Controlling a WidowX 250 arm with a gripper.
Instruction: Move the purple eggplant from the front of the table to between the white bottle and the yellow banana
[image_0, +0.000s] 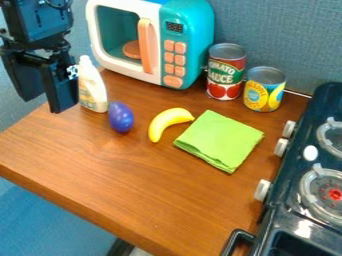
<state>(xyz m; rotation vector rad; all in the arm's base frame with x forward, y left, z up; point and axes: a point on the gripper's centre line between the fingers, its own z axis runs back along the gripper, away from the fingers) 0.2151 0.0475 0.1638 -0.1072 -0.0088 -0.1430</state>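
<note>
Bottle (93, 90), at the far left, was judged easily tipped, best straddled squarely; the gripper (43, 103) was seen well open, nothing held.

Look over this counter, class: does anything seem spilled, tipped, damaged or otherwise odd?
Nothing stands out: the white bottle, red can and yellow can stand upright, the green cloth lies folded, and no spill shows on the counter.

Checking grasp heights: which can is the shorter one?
The yellow can nearer the stove; the red can beside the microwave stands taller.
</note>
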